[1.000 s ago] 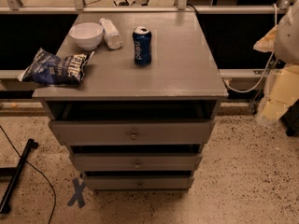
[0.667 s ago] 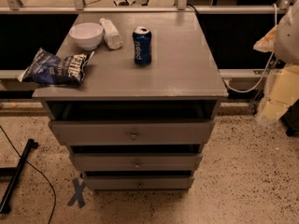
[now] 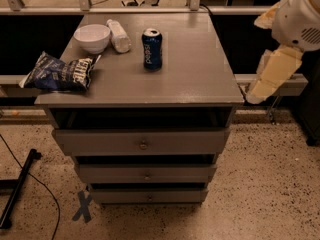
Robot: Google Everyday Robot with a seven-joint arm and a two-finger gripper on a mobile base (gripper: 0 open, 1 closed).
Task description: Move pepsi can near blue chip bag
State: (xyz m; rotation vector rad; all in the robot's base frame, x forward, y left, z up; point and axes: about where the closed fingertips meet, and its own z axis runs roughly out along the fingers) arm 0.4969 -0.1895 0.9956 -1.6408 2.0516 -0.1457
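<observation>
Nothing has moved: the pepsi can (image 3: 152, 49) stands well apart from the blue chip bag (image 3: 60, 73). The gripper (image 3: 272, 74) hangs beyond the bench (image 3: 190, 79), open and empty.

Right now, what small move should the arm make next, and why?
Probably swing the end effector left toward the pepsi can. The end effector hangs off the right side of the cabinet, holding nothing. The can stands upright and untouched near the middle of the top, well apart from the blue chip bag at the front left corner.
</observation>
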